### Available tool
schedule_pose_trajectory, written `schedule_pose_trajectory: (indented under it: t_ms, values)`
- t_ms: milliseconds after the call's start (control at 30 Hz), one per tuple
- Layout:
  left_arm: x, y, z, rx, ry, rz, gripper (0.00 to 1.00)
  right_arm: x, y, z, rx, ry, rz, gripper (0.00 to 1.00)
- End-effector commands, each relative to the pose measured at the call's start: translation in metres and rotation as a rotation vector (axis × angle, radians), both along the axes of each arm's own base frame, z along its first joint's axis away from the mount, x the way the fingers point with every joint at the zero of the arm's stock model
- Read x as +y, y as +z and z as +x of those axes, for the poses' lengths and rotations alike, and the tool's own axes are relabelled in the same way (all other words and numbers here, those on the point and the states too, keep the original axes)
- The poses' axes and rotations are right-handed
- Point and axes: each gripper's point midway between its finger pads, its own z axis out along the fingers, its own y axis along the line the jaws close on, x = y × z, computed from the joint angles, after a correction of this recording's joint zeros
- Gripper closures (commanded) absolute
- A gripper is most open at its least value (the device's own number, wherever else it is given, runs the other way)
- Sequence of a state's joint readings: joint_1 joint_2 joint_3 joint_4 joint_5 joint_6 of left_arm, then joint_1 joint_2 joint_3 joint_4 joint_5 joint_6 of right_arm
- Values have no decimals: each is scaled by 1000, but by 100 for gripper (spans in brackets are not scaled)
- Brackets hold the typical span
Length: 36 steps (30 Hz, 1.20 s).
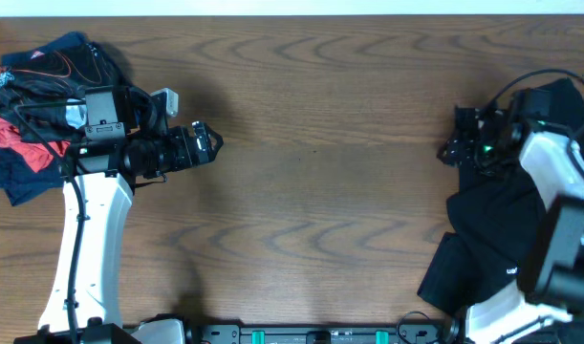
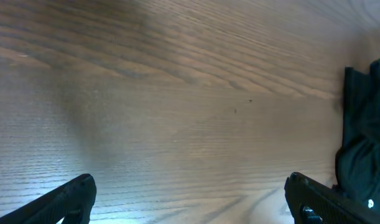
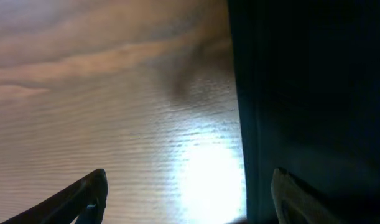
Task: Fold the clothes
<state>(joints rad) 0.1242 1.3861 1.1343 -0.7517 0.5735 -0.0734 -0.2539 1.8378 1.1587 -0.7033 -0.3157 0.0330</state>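
**Right tool reaches for the shirt edge; folding is not begun**

Overhead view: the black T-shirt [image 1: 483,225] lies crumpled at the right side of the desk [image 1: 320,191], partly under the right arm, and one part hangs toward the near edge. The right tool [image 1: 456,143] stands at the shirt's far left corner. The left tool [image 1: 204,143] hovers over bare wood on the left side, well apart from the shirt. Behind it, a pile of other clothes [image 1: 29,105], navy, red and black, waits in the far left corner. The step in hand seems to be the first grasp, to pull the shirt to the middle and spread it flat.

Left wrist view: the left tool [image 2: 190,186] has its jaws fully apart and holds nothing. Only wood lies below it. Dark cloth [image 2: 364,124] shows at the right border, probably the shirt.

Right wrist view: the right tool [image 3: 190,177] has its jaws wide apart, one finger over the wood and the other over the black cloth [image 3: 314,93], so the shirt's edge runs between them. Nothing is gripped yet. The next move probably calls for lowering and pinching only this edge, not several layers. The middle of the desk is free, but the right arm itself covers much of the shirt.
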Motion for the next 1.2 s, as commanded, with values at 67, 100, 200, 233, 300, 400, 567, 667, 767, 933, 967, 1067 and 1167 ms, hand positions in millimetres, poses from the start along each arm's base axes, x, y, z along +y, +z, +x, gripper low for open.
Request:
schedule_pose_trajectory:
  t_ms: [67, 100, 200, 233, 300, 400, 567, 667, 767, 933, 967, 1067, 1167]
  values:
    - [-8, 8, 2, -29, -41, -6, 2, -7, 1, 31, -42, 98, -6, 16]
    - [-9, 8, 2, -28, -45, -6, 2, -8, 3, 36, -55, 100, -11, 17]
    - [-14, 8, 1, -28, -59, -6, 2, -12, 15, 50, -98, 107, -25, 31]
    - [-16, 8, 1, -28, -64, -5, 2, -13, 18, 53, -106, 106, -29, 38]
    - [-19, 8, 1, -30, -76, -6, 2, -14, 21, 56, -117, 106, -31, 38]
    - [-20, 9, 0, -30, -81, -6, 2, -15, 18, 56, -110, 103, -35, 18]
    - [-20, 9, 2, -37, -81, -6, 2, -25, 1, 52, -72, 98, -52, 1]
    - [-20, 9, 2, -37, -81, -6, 2, -30, -5, 51, -60, 96, -54, 1]
    - [-20, 9, 2, -37, -81, -6, 2, -38, -9, 50, -55, 91, -72, 1]
    - [-20, 9, 2, -38, -81, -6, 2, -46, -16, 49, -46, 73, -71, 2]
    - [-20, 9, 2, -38, -81, -6, 2, -46, -17, 48, -43, 73, -70, 4]
    - [-20, 9, 2, -38, -81, -6, 2, -44, -22, 46, -27, 76, -64, 6]
    - [-20, 9, 2, -38, -81, -6, 2, -40, -31, 45, -9, 82, -50, 5]
